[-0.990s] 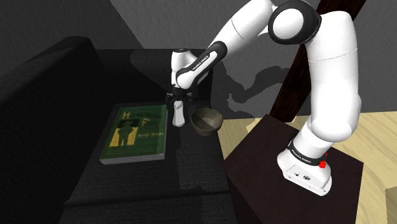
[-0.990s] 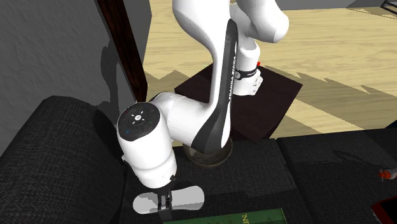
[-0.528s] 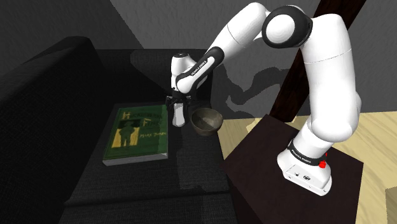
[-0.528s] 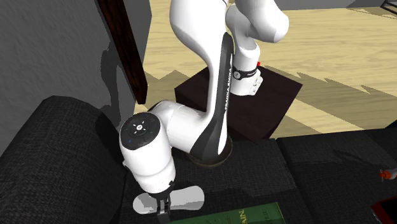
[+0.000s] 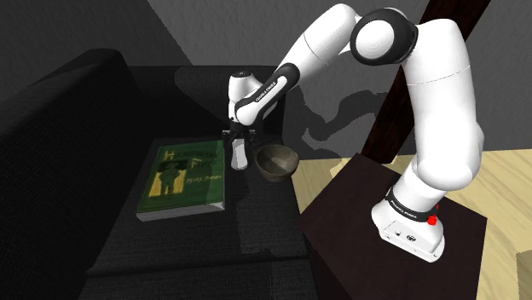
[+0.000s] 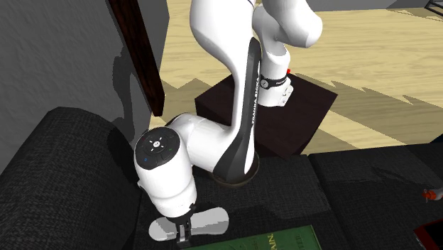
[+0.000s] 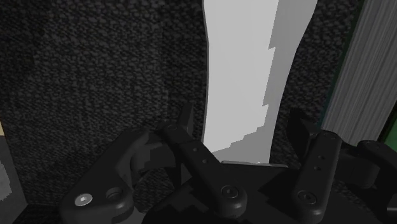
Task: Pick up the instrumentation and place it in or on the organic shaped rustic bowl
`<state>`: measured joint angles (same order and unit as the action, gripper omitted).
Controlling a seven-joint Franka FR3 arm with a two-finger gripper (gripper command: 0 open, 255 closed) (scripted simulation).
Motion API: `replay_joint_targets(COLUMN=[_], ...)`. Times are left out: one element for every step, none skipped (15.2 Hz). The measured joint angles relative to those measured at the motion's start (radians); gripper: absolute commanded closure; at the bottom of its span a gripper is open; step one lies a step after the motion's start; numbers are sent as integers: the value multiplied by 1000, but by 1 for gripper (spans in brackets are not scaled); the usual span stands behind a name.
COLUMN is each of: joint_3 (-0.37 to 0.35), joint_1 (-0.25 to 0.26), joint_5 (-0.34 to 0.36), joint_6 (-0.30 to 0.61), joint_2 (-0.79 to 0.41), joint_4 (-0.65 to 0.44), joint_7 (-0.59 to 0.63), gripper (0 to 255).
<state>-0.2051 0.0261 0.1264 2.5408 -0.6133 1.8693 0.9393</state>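
Note:
A white, waisted instrument [image 5: 240, 157] lies flat on the dark sofa seat between a green book [image 5: 183, 179] and a brown, rough-rimmed bowl [image 5: 277, 160]. My black gripper [image 5: 238, 147] points straight down onto the instrument's narrow middle. In the wrist view the white instrument [image 7: 242, 76] runs away from the hand, and the gripper [image 7: 242, 124] has one finger at each long side, open around it. The second exterior view has the instrument [image 6: 211, 221] sticking out on both sides of the gripper [image 6: 186, 231], still resting on the cushion. The forearm covers most of the bowl [image 6: 240, 177].
The book [image 6: 273, 240] lies close beside the instrument, its page edge [image 7: 356, 76] just past one finger. The sofa backrest [image 5: 60, 111] rises at the shoulder view's left. A dark wooden post [image 6: 138, 50] and the stand [image 5: 401, 213] are nearby. Small red items [image 6: 433, 193] lie far off on the sofa.
The hand has sunk a little onto the instrument, and the fingers are still open, clear of its sides. Instrument and bowl lie where they were, but the book has shifted a little.

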Motion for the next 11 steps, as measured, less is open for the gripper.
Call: replay_joint_targets(joint_3=[-1,-1,-1,-1,-1,-1,-2,-3,-4,-6,-9], joint_1=[1,1,1,1,1,2,0,-2,-3,-4,-6], joint_5=[0,1,1,1,1,1,0,-2,-4,-6,-9], joint_6=[0,-1,-2,-3,-2,-2,-1,-5,-11,-18,-28], joint_2=[2,3,4,4,4,4,4,6,10,19,29], joint_4=[1,2,1,1,2,1,2,4,6,10,12], joint_7=[0,0,-1,-1,0,0,-2,-4,-5,-5,-7], gripper=[255,255,255,255,255,255,255,255,255,255,255])
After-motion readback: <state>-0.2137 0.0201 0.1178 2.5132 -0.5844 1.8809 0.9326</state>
